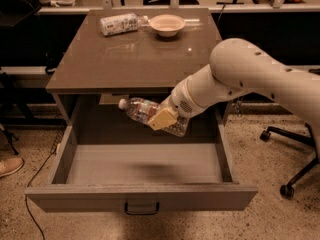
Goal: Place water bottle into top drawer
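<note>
The water bottle [142, 111] is a small clear ribbed bottle with a white cap and a red-and-blue label band. It lies tilted, cap to the left, held in the air above the open top drawer [142, 171]. My gripper [165, 120] is shut on the bottle's body, with a tan finger pad across it. The drawer is pulled far out; its grey floor is bare and its front panel carries a small dark loop handle [142, 208].
On the cabinet top [135, 54] at the back lie a bottle wrapped in a white label [119, 24] and a shallow white bowl [167, 24]. An office chair base [292, 156] stands at the right. A shoe [9, 166] and a cable lie on the floor at the left.
</note>
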`<state>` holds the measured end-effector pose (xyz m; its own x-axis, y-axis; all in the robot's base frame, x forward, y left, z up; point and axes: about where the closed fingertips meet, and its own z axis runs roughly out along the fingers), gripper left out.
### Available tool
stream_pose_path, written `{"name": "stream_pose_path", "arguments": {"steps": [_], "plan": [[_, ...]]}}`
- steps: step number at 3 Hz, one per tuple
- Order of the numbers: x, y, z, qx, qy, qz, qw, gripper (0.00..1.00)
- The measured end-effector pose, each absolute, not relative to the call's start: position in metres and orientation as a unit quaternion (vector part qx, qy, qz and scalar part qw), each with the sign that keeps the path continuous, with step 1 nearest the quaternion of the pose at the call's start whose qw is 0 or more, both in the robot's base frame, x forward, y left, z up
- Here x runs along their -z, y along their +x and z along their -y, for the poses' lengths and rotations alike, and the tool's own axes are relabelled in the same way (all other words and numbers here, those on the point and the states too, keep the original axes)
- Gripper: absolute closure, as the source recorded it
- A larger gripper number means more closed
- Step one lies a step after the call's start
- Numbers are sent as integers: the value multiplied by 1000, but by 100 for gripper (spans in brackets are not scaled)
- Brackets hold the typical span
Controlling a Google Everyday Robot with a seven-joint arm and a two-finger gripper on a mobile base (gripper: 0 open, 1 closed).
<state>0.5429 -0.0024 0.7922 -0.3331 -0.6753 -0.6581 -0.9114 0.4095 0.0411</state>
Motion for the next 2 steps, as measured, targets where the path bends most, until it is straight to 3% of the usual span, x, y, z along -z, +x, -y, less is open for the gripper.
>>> {"name": "stream_pose_path", "arguments": {"steps": [2], "plan": [[-719,578,9,-178,-425,-825,328,98]]}}
